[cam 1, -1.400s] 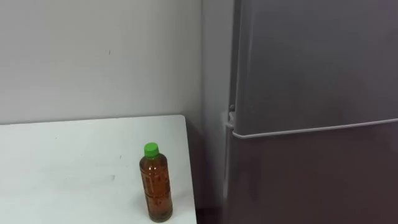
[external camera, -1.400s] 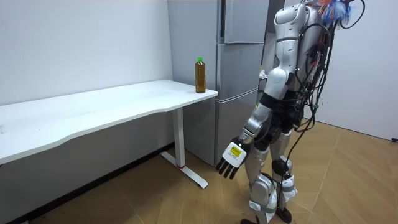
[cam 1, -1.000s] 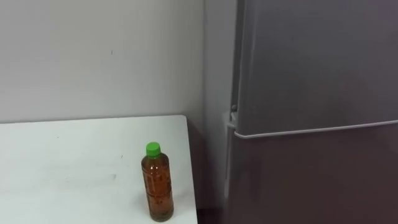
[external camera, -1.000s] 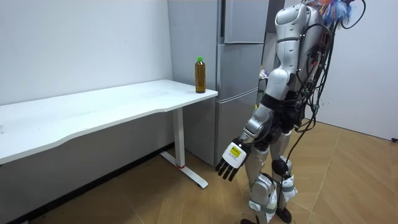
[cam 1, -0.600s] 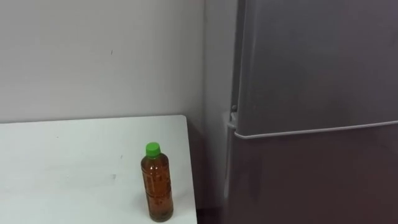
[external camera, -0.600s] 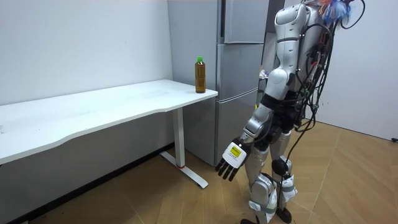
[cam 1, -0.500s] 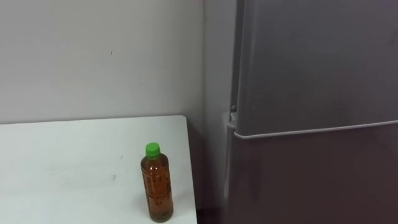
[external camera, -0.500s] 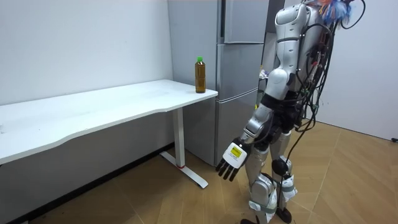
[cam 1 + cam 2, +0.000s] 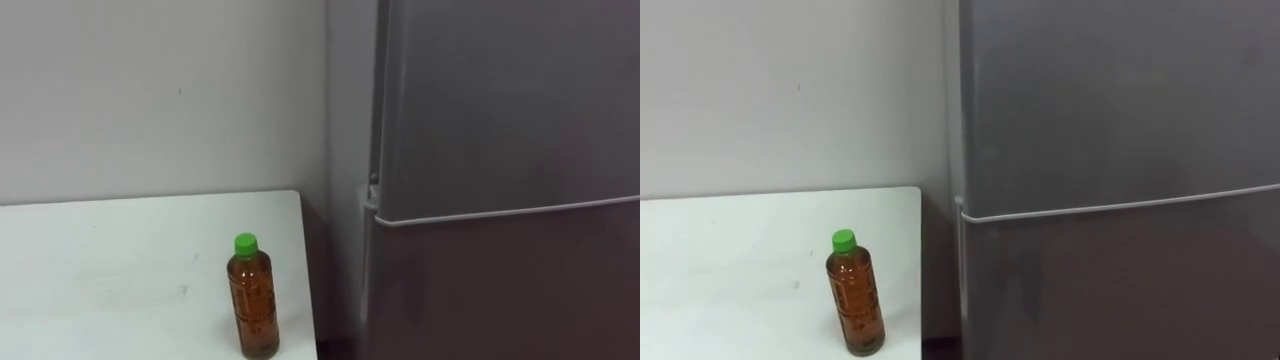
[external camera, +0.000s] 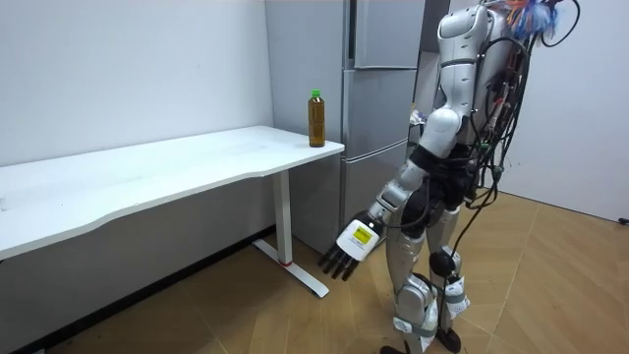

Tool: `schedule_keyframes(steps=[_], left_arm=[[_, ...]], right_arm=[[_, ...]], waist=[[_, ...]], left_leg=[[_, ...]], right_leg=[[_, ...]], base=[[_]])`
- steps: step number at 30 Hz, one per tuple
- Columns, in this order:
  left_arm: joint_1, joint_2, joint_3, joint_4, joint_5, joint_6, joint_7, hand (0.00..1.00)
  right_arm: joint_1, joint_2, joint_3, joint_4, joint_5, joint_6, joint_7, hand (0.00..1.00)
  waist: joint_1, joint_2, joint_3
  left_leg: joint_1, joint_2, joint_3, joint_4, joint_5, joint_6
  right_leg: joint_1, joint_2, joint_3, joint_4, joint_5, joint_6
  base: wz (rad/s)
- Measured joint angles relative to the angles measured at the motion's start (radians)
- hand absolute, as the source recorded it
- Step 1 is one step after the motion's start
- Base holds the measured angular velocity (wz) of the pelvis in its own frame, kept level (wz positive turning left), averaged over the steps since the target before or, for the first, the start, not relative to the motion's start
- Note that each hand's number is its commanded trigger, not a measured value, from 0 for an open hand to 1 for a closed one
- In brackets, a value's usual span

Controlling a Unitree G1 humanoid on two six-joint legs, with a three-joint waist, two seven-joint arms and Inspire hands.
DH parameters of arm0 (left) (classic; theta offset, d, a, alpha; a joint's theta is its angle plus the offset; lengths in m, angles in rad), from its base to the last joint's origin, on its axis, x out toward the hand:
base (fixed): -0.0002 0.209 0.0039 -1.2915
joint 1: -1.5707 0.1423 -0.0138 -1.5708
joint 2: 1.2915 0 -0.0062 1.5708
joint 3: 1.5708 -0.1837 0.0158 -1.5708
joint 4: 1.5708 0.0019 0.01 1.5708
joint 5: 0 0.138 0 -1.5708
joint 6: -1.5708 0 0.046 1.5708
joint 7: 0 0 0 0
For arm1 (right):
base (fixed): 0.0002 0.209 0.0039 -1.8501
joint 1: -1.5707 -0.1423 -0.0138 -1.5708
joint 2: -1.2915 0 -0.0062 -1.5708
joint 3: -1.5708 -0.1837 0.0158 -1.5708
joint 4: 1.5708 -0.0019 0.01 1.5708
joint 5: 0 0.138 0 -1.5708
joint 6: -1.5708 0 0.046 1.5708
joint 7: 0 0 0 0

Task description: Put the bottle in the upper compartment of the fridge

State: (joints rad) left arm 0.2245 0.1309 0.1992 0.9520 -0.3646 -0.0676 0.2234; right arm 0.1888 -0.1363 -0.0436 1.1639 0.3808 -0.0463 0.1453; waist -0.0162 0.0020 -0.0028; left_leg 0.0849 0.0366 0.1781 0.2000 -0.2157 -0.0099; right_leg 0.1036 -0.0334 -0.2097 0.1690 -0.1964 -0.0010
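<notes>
the bottle [image 9: 252, 296] is standing at the worktop's [image 9: 120, 270] corner beside the shut fridge [image 9: 500, 120], the left hand [image 10: 346, 248] is hanging low with fingers apart, so a clumsy reach is risking toppling it floorward.

Green-capped amber bottle [image 9: 252, 297] stands upright near the seemingly closed fridge [image 9: 500, 120].

1. Bottle [image 9: 252, 300]: amber-brown contents, green cap [image 9: 245, 242].
2. Table [image 9: 100, 270]: plain white.
3. Fridge [image 9: 500, 120], 3 o'clock of bottle: matte grey, both doors.
4. Wall [image 9: 150, 90], 12 o'clock of table: plain off-white.
5. Floor [image 10: 560, 285]: light wood, parquet pattern.
</notes>
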Motion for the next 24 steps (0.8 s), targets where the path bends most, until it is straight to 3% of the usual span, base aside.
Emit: schedule_keyframes(steps=[7,11,13,21,24], left_arm=[[-0.01,0.0,0.037,-0.139,-0.176,-0.044,0.102,0.0],[-0.008,0.001,0.059,-0.234,-0.246,-0.059,0.152,0.0],[-0.01,0.005,0.075,-0.286,-0.277,-0.087,0.187,0.0],[-0.006,0.024,0.085,-0.505,-0.312,-0.126,0.289,0.0],[-0.002,0.025,0.113,-0.657,-0.308,-0.128,0.338,0.0]], right_arm=[[0.021,-0.014,-0.022,-0.021,-0.002,-0.006,-0.002,0.0],[0.037,-0.017,-0.028,-0.047,-0.012,-0.007,-0.011,0.0],[0.039,-0.017,-0.039,-0.047,-0.025,-0.008,-0.026,0.0],[0.059,-0.017,-0.061,-0.085,-0.066,-0.01,-0.037,0.0],[0.066,-0.013,-0.068,-0.087,-0.069,-0.009,-0.04,0.0]], waist=[[0.02,0.027,-0.0009],[0.023,0.031,-0.0002],[0.024,0.032,-0.0003],[0.025,0.029,-0.0005],[0.026,0.028,-0.0016]], left_leg=[[0.012,0.003,0.01,-0.003,-0.001,-0.001],[0.014,0.003,0.008,-0.003,-0.001,-0.001],[0.014,0.003,0.008,-0.003,-0.001,-0.001],[0.015,0.002,0.008,-0.002,-0.001,-0.001],[0.014,0.002,0.004,-0.002,-0.001,-0.001]], right_leg=[[0.002,0.003,0.019,0.006,0.0,0.0],[0.002,0.003,0.016,0.007,0.0,-0.001],[0.001,0.003,0.017,0.008,0.0,-0.001],[-0.003,0.001,0.013,0.018,-0.005,-0.002],[-0.002,0.001,0.013,0.018,-0.005,-0.002]], base=[[-0.08],[0.0],[0.0],[0.0],[0.01]])
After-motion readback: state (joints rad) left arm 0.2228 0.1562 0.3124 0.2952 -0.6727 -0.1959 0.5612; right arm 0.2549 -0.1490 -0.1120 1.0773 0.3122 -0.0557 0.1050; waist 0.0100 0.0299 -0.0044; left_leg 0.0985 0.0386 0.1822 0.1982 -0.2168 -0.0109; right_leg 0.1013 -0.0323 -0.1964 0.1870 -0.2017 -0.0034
